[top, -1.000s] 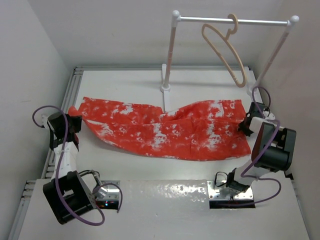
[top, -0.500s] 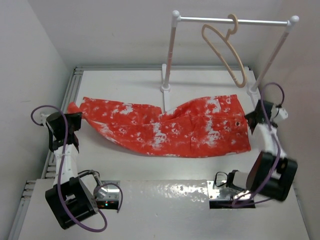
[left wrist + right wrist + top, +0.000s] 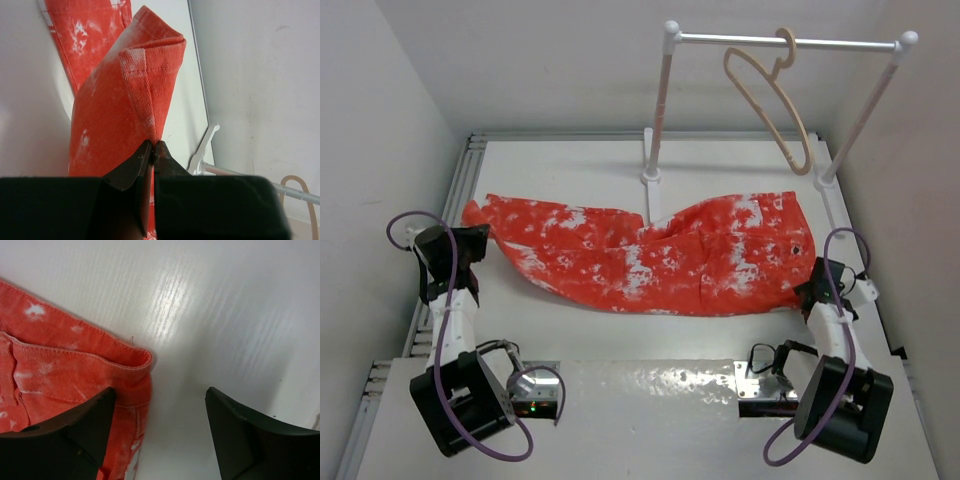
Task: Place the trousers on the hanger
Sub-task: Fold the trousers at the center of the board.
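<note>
Bright red-orange twill trousers (image 3: pixel 640 250) with white speckles lie flat across my white table (image 3: pixel 570 170). My left gripper (image 3: pixel 152 150) is pinched tight on a folded leg cuff. My right gripper (image 3: pixel 159 412) gapes wide at the waistband corner, holding nothing. The thin tan wooden triangular hanger (image 3: pixel 767 97) hangs on the white metal rail (image 3: pixel 740 40) behind.

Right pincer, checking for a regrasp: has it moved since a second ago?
Yes. The right pincer has drawn back toward its base, away from the rail's right post, open at the trousers' corner.
</note>
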